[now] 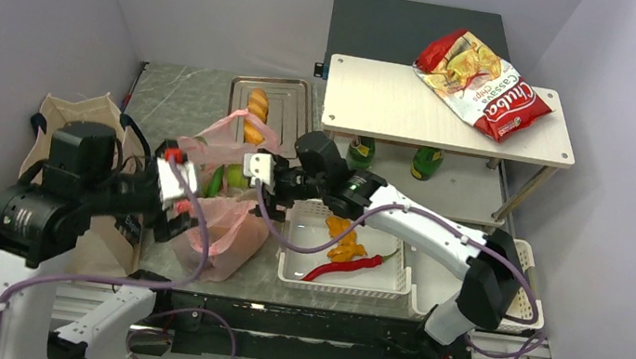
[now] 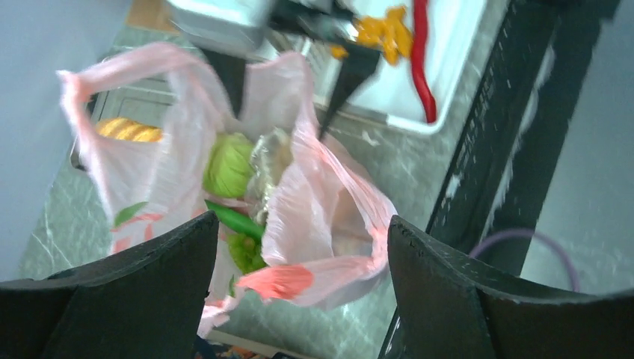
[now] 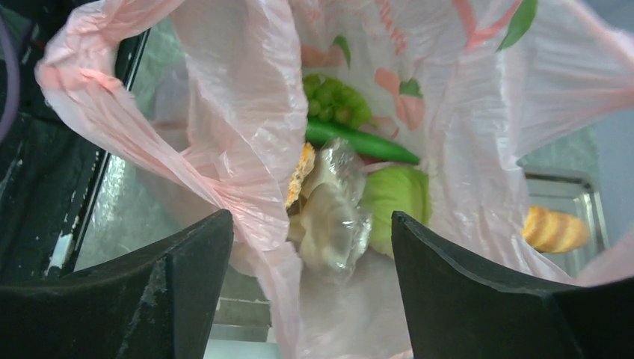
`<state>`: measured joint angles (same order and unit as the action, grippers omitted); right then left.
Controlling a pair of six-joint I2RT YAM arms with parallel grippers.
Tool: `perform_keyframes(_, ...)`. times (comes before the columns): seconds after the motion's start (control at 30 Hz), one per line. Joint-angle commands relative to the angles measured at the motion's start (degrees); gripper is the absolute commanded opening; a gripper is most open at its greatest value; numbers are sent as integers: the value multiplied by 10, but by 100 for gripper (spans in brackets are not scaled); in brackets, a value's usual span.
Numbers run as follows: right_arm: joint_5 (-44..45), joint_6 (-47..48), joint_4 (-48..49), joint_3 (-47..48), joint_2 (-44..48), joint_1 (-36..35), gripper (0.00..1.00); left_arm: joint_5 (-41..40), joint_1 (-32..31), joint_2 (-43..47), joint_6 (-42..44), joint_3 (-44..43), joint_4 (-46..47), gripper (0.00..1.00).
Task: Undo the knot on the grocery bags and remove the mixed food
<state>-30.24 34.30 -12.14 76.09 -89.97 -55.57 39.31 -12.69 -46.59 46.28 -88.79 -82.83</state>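
Left gripper (image 2: pixel 303 224) and right gripper (image 3: pixel 312 217): jaws wide apart, nothing clamped, facing each other across the open pink carrier bag (image 1: pixel 228 228). Just ahead of the right gripper, inside the bag: green grapes (image 3: pixel 336 101), long green vegetable (image 3: pixel 362 142), green cabbage (image 3: pixel 396 194), with crumpled clear wrap (image 3: pixel 333 209) nearest. Beyond, baguette (image 1: pixel 256 114) on metal tray (image 1: pixel 291 110); beside the right gripper, white basket (image 1: pixel 341 286).

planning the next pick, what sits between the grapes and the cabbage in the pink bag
The long green vegetable lies between the green grapes and the cabbage, in the right wrist view.

red chips bag (image 1: pixel 483 81) on shelf (image 1: pixel 398 116); baguette (image 1: pixel 256 113) on tray (image 1: pixel 291 112)
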Motion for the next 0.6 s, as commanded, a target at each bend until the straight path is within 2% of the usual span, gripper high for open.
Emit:
perform_keyframes(0.0,-2,39,4,-6,-18,1,74,-15,40,-40,-204,3,142,87)
perform_keyframes(0.1,-5,48,-6,-7,-22,-7,64,-111,94,-56,-265,53,223,93)
perform_keyframes(0.17,-5,58,-17,-14,-21,-20,61,-159,151,-79,-279,84,263,96)
perform_keyframes(0.23,-3,72,-20,-26,-16,-35,57,-201,167,-108,-281,104,285,99)
perform_keyframes(0.3,-1,89,-17,-44,-11,-48,45,-194,168,-135,-269,117,283,99)
perform_keyframes(0.37,3,97,-7,-54,-13,-57,25,-176,168,-152,-265,143,295,98)
perform_keyframes(0.43,8,99,1,-53,-24,-62,1,-163,168,-172,-266,168,312,86)
perform_keyframes(0.47,13,99,5,-48,-30,-65,0,-158,169,-187,-265,172,315,73)
perform_keyframes(0.5,14,98,10,-41,-35,-67,0,-156,172,-202,-269,168,317,53)
perform_keyframes(0.57,14,90,28,-28,-37,-73,0,-143,191,-232,-291,142,336,21)
